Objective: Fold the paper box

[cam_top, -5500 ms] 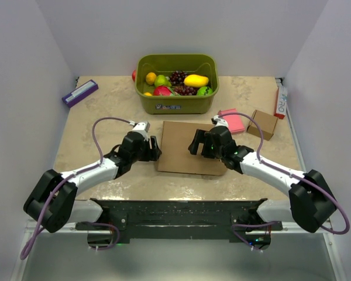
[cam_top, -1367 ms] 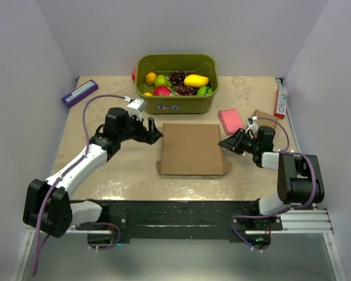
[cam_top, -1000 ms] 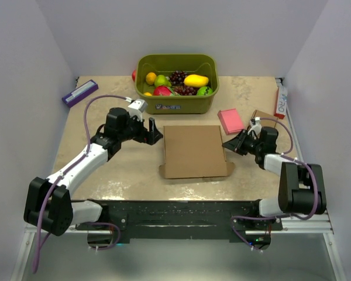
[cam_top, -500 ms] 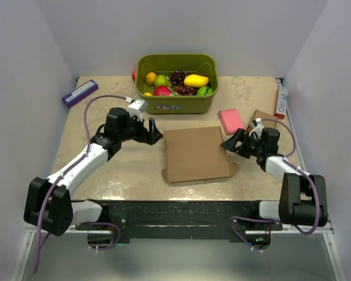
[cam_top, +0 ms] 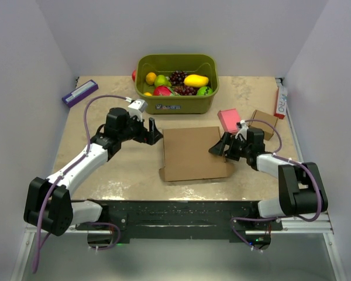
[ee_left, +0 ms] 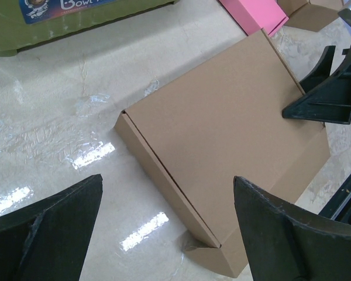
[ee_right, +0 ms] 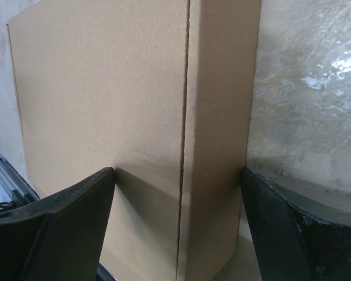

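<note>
The paper box [cam_top: 193, 153] is a flat, closed brown cardboard mailer lying mid-table, turned slightly askew. My left gripper [cam_top: 154, 132] hovers just off its far-left corner, open and empty. In the left wrist view the box [ee_left: 222, 134] fills the frame ahead of the left gripper [ee_left: 167, 177], and the right arm's dark fingers [ee_left: 324, 93] show at its far edge. My right gripper [cam_top: 219, 146] is at the box's right edge, open. In the right wrist view the right gripper [ee_right: 176, 170] straddles the box's [ee_right: 105, 88] narrow side strip and seam without closing on it.
A green basket [cam_top: 175, 106] of fruit stands behind the box. A pink flat block [cam_top: 228, 120] and a small brown cardboard box [cam_top: 263, 122] lie at the right. A purple box [cam_top: 79, 92] sits far left, and a white-and-red carton [cam_top: 280, 100] against the right wall.
My right gripper has stayed open and moved right onto the box's right edge. The box shifted and rotated a little. The left arm moved up.
</note>
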`<action>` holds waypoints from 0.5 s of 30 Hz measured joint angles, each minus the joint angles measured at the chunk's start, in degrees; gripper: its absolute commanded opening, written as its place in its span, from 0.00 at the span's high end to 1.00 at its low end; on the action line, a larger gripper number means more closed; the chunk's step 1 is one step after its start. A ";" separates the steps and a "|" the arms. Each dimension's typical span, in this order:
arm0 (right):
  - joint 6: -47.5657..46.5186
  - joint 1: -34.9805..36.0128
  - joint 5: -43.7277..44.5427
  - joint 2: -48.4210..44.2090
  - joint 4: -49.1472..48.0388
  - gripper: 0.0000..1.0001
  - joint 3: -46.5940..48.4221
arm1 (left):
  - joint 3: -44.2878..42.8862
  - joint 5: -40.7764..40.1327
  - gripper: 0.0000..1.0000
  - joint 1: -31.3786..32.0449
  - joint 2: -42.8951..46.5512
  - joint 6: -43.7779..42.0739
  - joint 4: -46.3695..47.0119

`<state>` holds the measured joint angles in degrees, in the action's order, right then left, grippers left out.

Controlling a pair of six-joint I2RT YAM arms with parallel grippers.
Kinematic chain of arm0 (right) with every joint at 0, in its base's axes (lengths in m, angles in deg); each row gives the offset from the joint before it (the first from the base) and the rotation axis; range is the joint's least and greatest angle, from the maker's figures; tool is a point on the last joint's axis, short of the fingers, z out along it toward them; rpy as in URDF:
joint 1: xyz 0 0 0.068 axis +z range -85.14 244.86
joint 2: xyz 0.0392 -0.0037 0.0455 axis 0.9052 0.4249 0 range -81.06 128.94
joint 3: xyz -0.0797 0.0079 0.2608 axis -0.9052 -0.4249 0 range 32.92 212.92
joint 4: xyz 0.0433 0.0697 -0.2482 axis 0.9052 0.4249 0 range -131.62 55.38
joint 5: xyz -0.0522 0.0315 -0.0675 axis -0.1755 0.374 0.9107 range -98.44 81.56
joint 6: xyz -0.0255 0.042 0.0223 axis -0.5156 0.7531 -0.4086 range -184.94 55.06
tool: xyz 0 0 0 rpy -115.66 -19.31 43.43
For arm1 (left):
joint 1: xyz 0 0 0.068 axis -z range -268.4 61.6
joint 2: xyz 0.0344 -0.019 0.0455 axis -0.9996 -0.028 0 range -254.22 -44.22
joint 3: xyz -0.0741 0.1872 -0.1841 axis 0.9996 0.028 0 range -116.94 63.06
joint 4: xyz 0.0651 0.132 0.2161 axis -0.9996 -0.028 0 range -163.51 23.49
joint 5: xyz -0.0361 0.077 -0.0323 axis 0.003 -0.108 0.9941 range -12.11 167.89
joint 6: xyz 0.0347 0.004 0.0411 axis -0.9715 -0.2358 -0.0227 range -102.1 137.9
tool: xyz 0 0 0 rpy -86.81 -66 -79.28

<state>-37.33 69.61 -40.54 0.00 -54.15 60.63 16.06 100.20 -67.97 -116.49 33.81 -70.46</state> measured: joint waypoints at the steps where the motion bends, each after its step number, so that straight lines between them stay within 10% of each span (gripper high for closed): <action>1: 0.33 0.26 0.00 0.31 -0.59 0.36 0.11 | 0.00 0.00 0.04 0.00 0.00 0.00 0.00; 9: 4.59 0.55 -2.36 1.38 -6.67 0.79 0.33 | 0.00 0.00 0.04 0.00 0.02 0.00 0.00; 15: 7.39 0.59 -3.80 0.79 -8.48 0.90 0.09 | 0.00 0.00 0.03 0.00 0.92 0.00 -0.02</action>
<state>-29.94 70.20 -44.34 0.78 -62.63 60.71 16.06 100.20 -67.97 -115.58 33.81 -70.48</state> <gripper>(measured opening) 0.135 0.969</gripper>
